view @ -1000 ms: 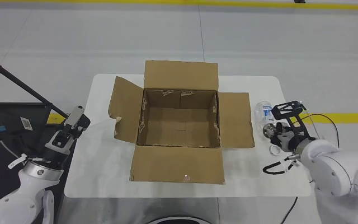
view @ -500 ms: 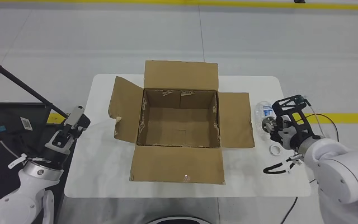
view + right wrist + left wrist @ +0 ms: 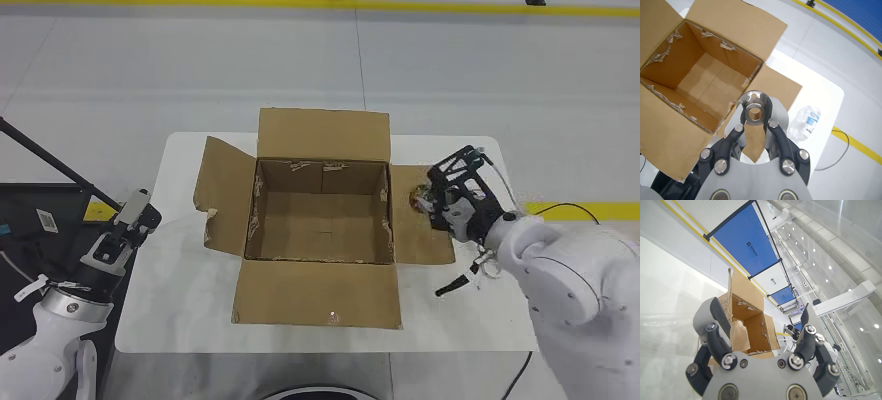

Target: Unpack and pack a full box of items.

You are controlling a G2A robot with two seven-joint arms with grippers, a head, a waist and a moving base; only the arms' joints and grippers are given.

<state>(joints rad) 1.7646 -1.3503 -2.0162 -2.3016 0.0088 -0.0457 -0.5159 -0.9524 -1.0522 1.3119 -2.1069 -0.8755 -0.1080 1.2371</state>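
Moved left since a second ago, my right gripper [image 3: 755,113] hangs over the right flap of the open brown cardboard box [image 3: 322,178], fingers pinching a round steel flange [image 3: 753,98]; left gripper [image 3: 761,307] fingers spread.

The arms [image 3: 560,285] wore glossy white shells, while the left gripper [image 3: 761,308] and right gripper [image 3: 755,111] had grey plates, black links, silver screws and 2 padded fingers [image 3: 720,313] each.
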